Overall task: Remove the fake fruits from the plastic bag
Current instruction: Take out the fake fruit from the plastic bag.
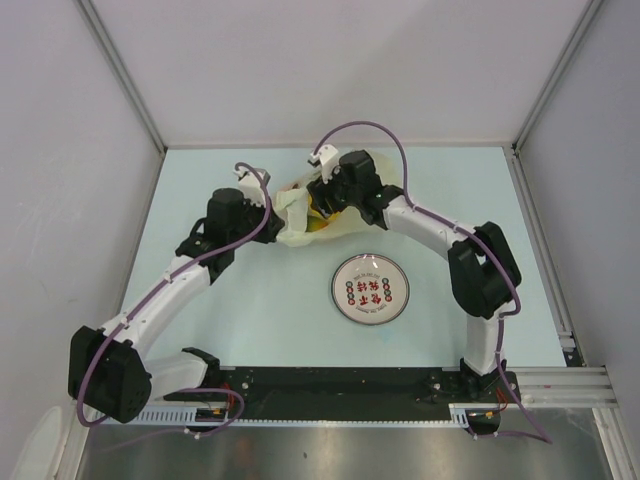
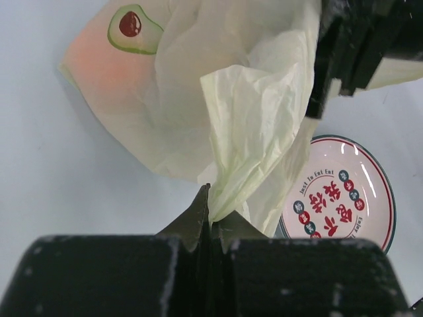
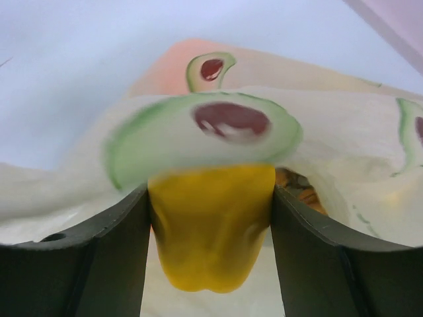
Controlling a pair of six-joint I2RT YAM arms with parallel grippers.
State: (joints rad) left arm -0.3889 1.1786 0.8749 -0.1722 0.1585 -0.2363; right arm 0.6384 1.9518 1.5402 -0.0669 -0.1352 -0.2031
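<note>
The pale cream plastic bag (image 1: 300, 215) with avocado prints lies at the table's far middle. My left gripper (image 2: 213, 214) is shut on a bunched fold of the bag (image 2: 251, 125) and holds it up. My right gripper (image 3: 210, 218) reaches into the bag's mouth and is shut on a yellow fruit (image 3: 211, 228), held between both fingers. Part of a brown-orange fruit (image 3: 301, 188) shows behind it inside the bag (image 3: 330, 132). In the top view a bit of yellow fruit (image 1: 318, 222) shows under the right gripper (image 1: 325, 195). A green-orange fruit also shows there in the bag's mouth.
A round white plate (image 1: 370, 290) with red and green marks lies on the table, nearer than the bag; it also shows in the left wrist view (image 2: 344, 198). The right arm's black wrist (image 2: 357, 46) hangs over the bag.
</note>
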